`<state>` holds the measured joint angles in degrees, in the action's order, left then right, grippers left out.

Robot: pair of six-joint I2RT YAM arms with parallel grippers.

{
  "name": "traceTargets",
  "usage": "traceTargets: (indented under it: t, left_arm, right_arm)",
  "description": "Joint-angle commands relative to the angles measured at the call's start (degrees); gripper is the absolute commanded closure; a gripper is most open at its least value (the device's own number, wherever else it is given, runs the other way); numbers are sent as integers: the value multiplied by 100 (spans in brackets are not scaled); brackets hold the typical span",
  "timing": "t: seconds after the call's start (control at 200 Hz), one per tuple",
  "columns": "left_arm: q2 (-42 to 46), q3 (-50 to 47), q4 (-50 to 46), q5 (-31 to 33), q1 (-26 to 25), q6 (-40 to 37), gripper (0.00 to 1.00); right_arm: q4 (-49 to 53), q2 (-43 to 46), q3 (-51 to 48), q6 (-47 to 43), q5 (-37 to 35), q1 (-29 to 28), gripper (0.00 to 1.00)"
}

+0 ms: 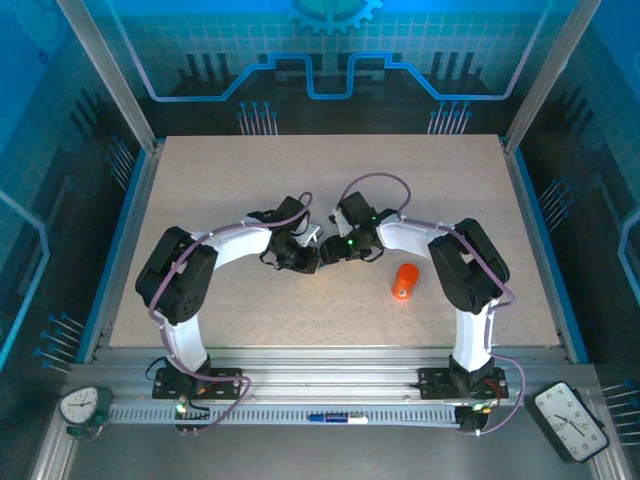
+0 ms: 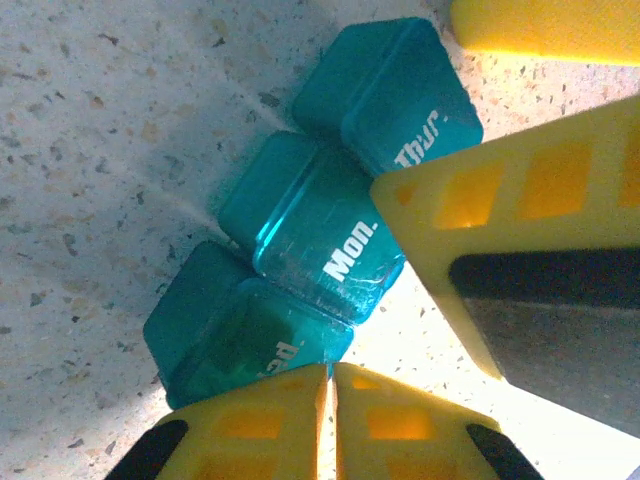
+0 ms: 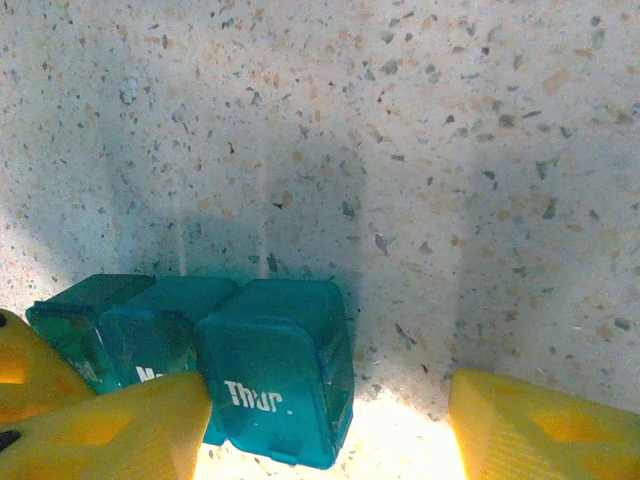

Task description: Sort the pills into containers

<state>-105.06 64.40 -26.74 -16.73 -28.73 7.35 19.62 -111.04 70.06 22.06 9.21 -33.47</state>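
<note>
The containers are one dark-teal pill box (image 2: pixel 320 230) of three lidded compartments, lying on the speckled table with its lids facing up. Two lids read "Thur." and "Mon."; the third label is partly hidden. My left gripper (image 2: pixel 331 375) is shut, and its tips meet the near corner of that third compartment. My right gripper (image 3: pixel 330 392) stands open around the "Thur." end of the pill box (image 3: pixel 270 370). One yellow finger (image 3: pixel 110 430) is against the box and the other is well apart from it. In the top view both grippers (image 1: pixel 310 258) (image 1: pixel 336 247) meet at mid-table. The pills are out of view.
An orange cylindrical bottle (image 1: pixel 404 283) stands upright on the table to the right of the grippers, in front of the right arm. The table (image 1: pixel 220 180) has a raised blue rim on its left and right sides.
</note>
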Motion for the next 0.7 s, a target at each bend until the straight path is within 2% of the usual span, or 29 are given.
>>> traceTargets:
  t: [0.0, 0.26, 0.5, 0.63, 0.695]
  left_arm:
    - [-95, 51, -18, 239, -37, -50, 87]
    - [459, 435, -33, -9, 81, 30, 82]
    - [1137, 573, 124, 62, 378, 49, 78]
    - [1621, 524, 371, 228, 631, -2, 67]
    - [1901, 451, 521, 369, 785, -49, 56]
  right_arm:
    - [498, -329, 50, -59, -227, 51, 34]
    - [718, -383, 545, -67, -101, 191, 34]
    - [972, -110, 1131, -99, 186, 487, 32]
    - [1064, 402, 1327, -99, 307, 765, 28]
    - [1140, 705, 1378, -102, 370, 962, 25]
